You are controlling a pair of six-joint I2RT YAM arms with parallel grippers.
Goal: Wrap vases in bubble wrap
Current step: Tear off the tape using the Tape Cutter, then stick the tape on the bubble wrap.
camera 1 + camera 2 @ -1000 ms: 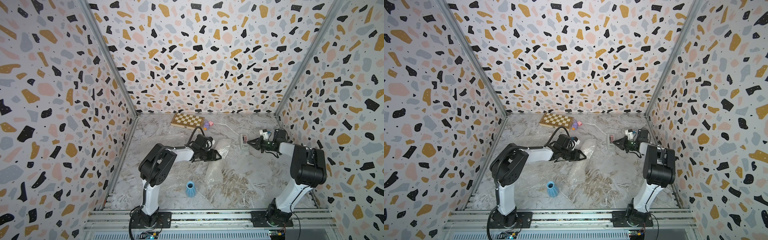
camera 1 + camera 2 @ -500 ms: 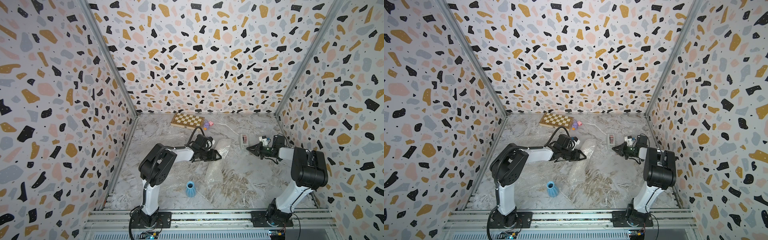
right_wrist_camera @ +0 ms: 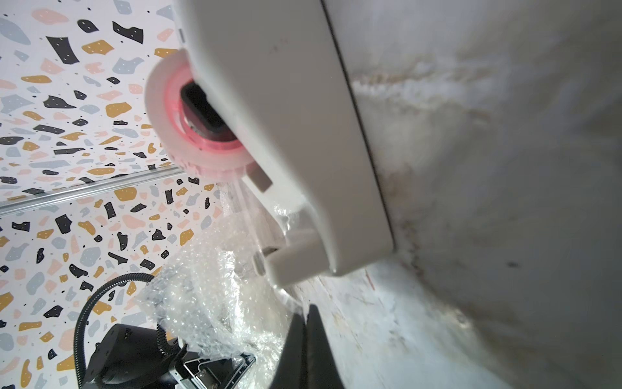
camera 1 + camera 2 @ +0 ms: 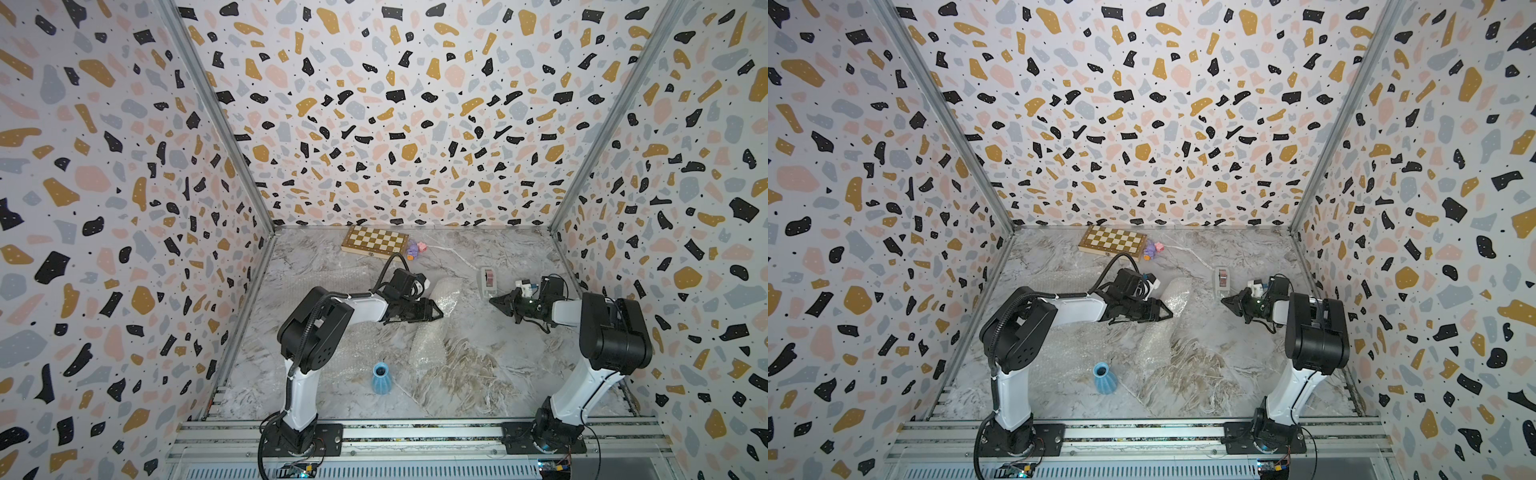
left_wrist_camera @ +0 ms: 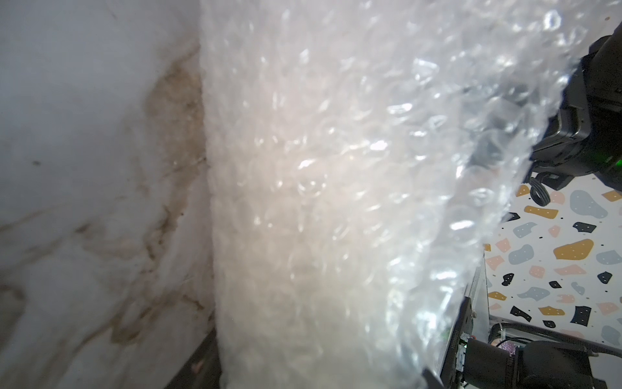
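Note:
My left gripper [image 4: 437,311] is closed round a bundle of bubble wrap [image 4: 446,291] near the table's middle. That bubble wrap [image 5: 319,202] fills the left wrist view, and a pale cream body shows faintly through it. The light blue vase [image 4: 380,377] stands upright and bare near the front, apart from both arms. My right gripper [image 4: 493,300] is shut just in front of the white tape dispenser [image 4: 487,282]. In the right wrist view a clear strip of tape [image 3: 289,299] runs from the dispenser's cutter to the closed fingertips [image 3: 308,313].
More bubble wrap [image 4: 428,349] lies humped in front of the left gripper, and a flat sheet [image 4: 324,282] lies by the left wall. A chessboard [image 4: 374,241] and small toys [image 4: 415,249] sit at the back wall. Patterned walls close in three sides.
My right gripper has drawn back from the tape dispenser toward the front, still shut. The left arm and its bundle have not moved.

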